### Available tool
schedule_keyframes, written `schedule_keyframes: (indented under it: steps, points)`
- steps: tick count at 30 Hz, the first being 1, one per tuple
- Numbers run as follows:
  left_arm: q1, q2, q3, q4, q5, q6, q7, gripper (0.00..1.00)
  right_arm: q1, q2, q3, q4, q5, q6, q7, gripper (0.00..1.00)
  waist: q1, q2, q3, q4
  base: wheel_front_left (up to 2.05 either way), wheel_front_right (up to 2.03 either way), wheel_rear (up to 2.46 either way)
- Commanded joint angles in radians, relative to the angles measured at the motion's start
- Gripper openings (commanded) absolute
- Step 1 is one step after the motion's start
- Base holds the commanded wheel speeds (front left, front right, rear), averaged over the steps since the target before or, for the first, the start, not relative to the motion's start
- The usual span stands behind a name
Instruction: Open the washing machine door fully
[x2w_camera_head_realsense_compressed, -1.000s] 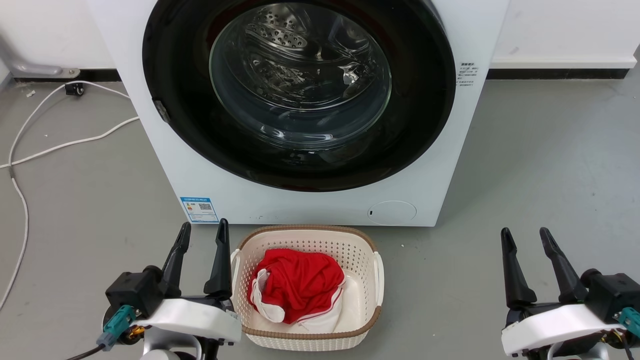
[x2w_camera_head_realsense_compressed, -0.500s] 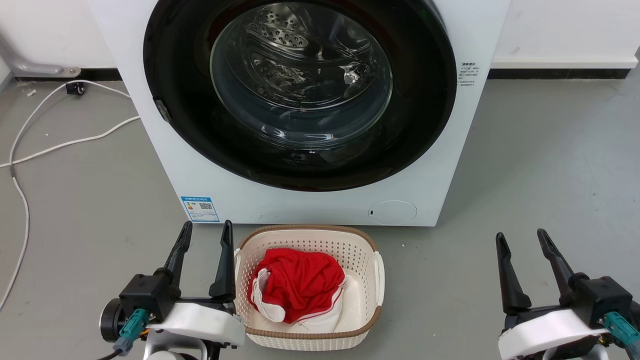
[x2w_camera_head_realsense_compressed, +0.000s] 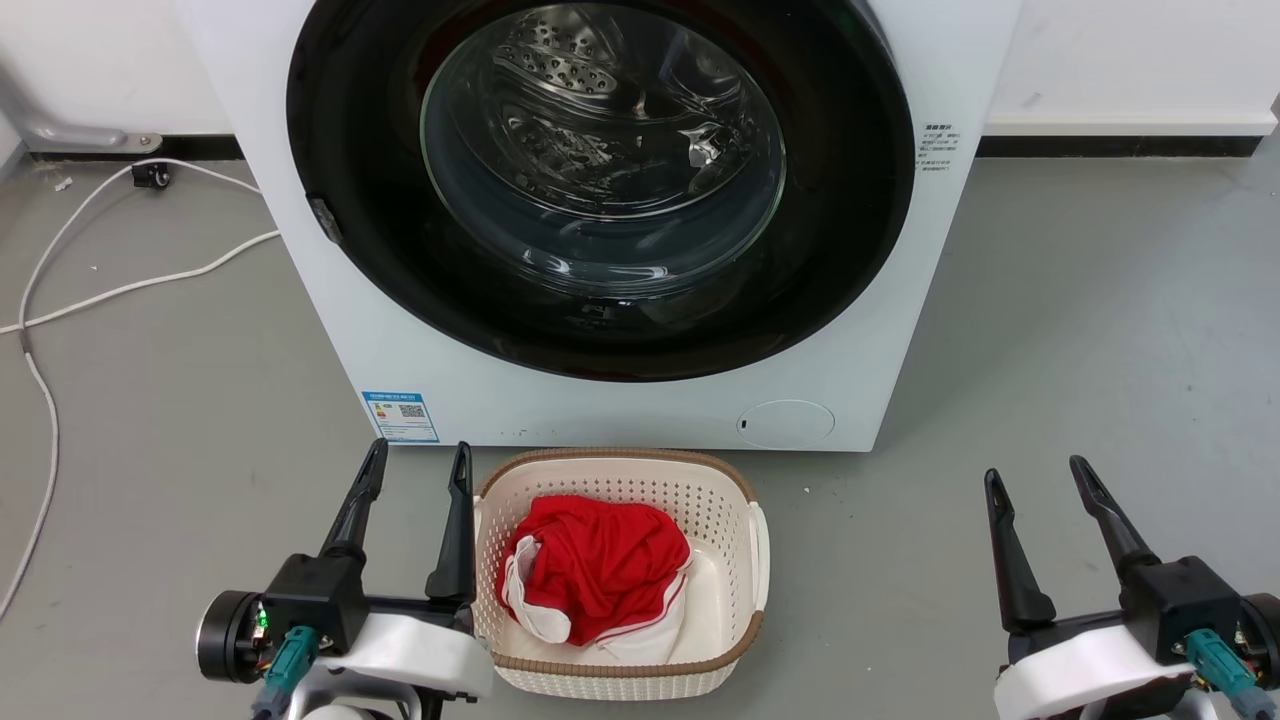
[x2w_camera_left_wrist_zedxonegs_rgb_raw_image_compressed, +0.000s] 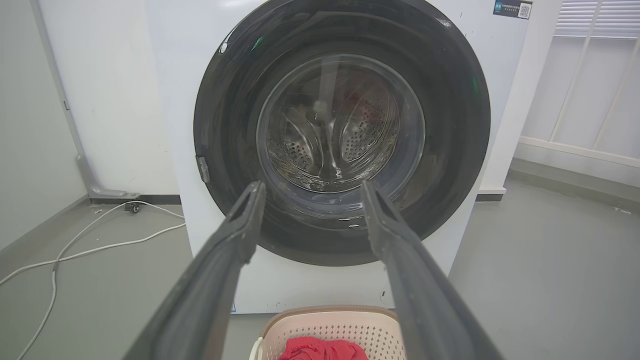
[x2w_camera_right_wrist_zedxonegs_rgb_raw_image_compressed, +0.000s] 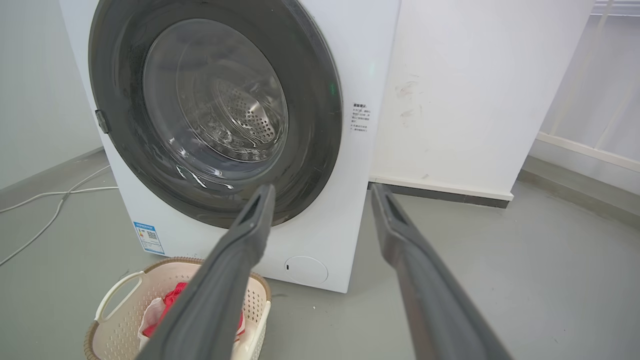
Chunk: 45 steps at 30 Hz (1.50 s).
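The white washing machine (x2w_camera_head_realsense_compressed: 640, 410) stands straight ahead on the grey floor. Its round glossy black door (x2w_camera_head_realsense_compressed: 850, 200) lies flat against the front, shut, with the steel drum visible through the glass bowl. A small latch tab sits on the door's left rim. The door (x2w_camera_left_wrist_zedxonegs_rgb_raw_image_compressed: 460, 130) faces me in the left wrist view and the door (x2w_camera_right_wrist_zedxonegs_rgb_raw_image_compressed: 320, 90) shows at an angle in the right wrist view. My left gripper (x2w_camera_head_realsense_compressed: 418, 460) is open at lower left, well short of the machine. My right gripper (x2w_camera_head_realsense_compressed: 1035, 472) is open at lower right, holding nothing.
A cream laundry basket (x2w_camera_head_realsense_compressed: 620, 680) with red and white cloth (x2w_camera_head_realsense_compressed: 595, 565) sits on the floor just before the machine, lower than my left gripper. White cables (x2w_camera_head_realsense_compressed: 120, 290) trail over the floor at left. Bare grey floor spreads at right.
Both arms have rolled slightly at the wrist. The door and basket have not moved.
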<state>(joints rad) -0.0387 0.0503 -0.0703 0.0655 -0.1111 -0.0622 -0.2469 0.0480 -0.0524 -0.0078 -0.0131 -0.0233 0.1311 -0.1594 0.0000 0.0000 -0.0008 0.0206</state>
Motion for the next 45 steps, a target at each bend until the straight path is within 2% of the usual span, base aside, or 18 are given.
schedule_keyframes:
  steps: [1,9,25,26,27,28,39,43,45]
  points:
    - [0.013,0.000,-0.001,-0.004,0.022,0.001,-0.007,1.00,0.013,0.004,0.001,-0.008,-0.022,-0.001,-0.008,1.00,0.0000,0.0000,0.000,0.000,0.00,0.00,0.00]
    - [0.016,0.000,-0.006,-0.002,0.058,0.004,-0.020,1.00,0.019,0.004,0.005,-0.011,-0.056,-0.001,-0.016,1.00,0.0000,0.0000,0.001,0.000,0.00,0.00,0.00]
    - [0.013,0.000,-0.012,0.007,0.030,0.007,-0.020,1.00,0.012,0.004,-0.003,0.002,-0.017,-0.001,-0.015,1.00,0.0000,0.0000,0.007,0.002,0.00,0.00,0.00]
    - [0.013,0.000,-0.013,0.007,0.030,0.007,-0.020,1.00,0.012,0.004,-0.004,0.002,-0.015,-0.001,-0.014,0.60,0.0000,0.0000,0.007,0.002,0.00,0.00,0.00]
    - [0.013,0.000,-0.013,0.007,0.030,0.008,-0.020,1.00,0.011,0.004,-0.004,0.003,-0.012,-0.001,-0.014,0.04,0.0000,0.0000,0.007,0.002,0.00,0.00,0.00]
    - [0.012,0.000,-0.013,0.007,0.029,0.009,-0.020,1.00,0.011,0.004,-0.004,0.003,-0.008,-0.001,-0.016,0.00,0.0000,0.0000,0.007,0.002,0.00,0.00,0.00]
    - [-0.002,0.000,-0.016,-0.006,0.018,0.009,-0.020,1.00,-0.012,0.004,-0.012,0.014,0.052,-0.001,-0.020,0.00,0.0000,0.0000,0.023,0.001,0.00,0.00,0.00]
    - [-0.008,0.000,-0.015,-0.011,0.013,0.010,-0.020,1.00,-0.037,0.004,-0.038,0.031,0.134,-0.001,-0.027,0.00,0.0000,0.0000,0.033,-0.002,0.00,0.00,0.00]
    - [-0.012,0.000,-0.014,-0.012,0.011,0.009,-0.020,1.00,-0.054,0.004,-0.051,0.052,0.255,-0.001,-0.036,0.00,0.0000,0.0000,0.042,-0.003,0.00,0.00,0.00]
